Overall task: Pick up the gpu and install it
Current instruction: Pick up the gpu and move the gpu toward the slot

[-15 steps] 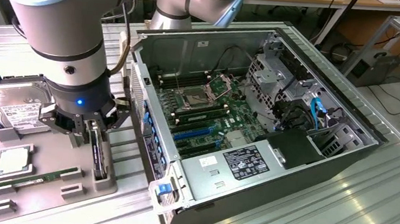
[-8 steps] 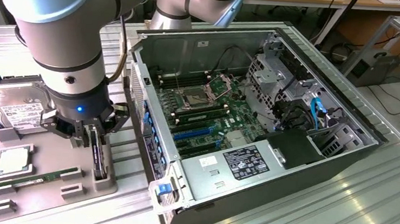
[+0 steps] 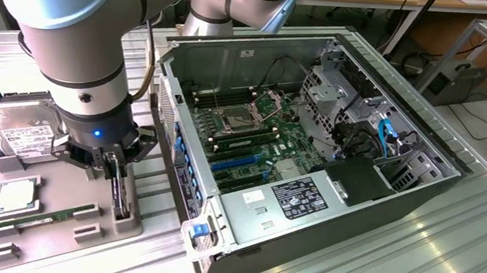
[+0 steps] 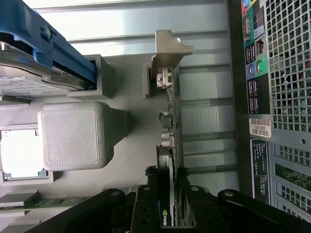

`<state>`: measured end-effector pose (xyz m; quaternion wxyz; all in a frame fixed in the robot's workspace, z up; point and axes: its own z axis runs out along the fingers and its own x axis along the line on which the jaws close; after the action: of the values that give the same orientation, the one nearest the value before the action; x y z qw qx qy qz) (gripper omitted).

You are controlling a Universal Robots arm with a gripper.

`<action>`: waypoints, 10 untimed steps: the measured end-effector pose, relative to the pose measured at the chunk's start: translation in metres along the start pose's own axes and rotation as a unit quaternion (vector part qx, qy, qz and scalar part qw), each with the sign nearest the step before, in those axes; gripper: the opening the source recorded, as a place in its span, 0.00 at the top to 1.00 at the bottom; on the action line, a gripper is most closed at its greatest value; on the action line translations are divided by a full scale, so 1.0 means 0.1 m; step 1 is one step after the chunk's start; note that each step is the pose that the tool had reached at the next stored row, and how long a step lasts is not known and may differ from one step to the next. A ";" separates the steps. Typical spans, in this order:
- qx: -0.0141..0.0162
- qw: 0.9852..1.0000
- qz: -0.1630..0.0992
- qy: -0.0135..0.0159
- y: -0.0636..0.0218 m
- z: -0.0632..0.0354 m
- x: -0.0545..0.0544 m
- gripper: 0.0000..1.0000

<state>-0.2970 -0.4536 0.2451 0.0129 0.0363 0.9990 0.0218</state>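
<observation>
The gpu (image 3: 118, 195) is a thin black card standing on edge in a slot of the grey parts holder (image 3: 63, 180), at the exterior view's left beside the open computer case (image 3: 326, 203). My gripper (image 3: 116, 165) is straight above it, its fingers down on either side. The wrist view looks along the gpu (image 4: 170, 121), with the silvery end bracket (image 4: 167, 53) at the far end still resting against the holder. My gripper (image 4: 167, 182) has its black fingers (image 4: 149, 187) pressed against both faces of the card. Blue expansion slots (image 3: 239, 162) lie on the motherboard inside the case.
In the holder lie a silver hard drive (image 3: 23, 132) in a blue frame (image 4: 53, 46), a processor chip (image 3: 14, 193) and a green memory stick (image 3: 42, 217). The case's rear panel (image 4: 272, 97) stands close beside the gpu. A grey block (image 4: 73, 136) rises next to the card.
</observation>
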 end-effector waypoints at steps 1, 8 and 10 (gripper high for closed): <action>0.000 1.000 -0.001 0.000 0.000 0.000 0.00 0.74; 0.000 1.000 -0.023 0.007 0.001 -0.003 -0.03 0.74; 0.000 1.000 -0.027 0.009 0.002 -0.010 -0.04 0.74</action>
<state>-0.2932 -0.4537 0.2461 0.0045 0.0092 0.9997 0.0219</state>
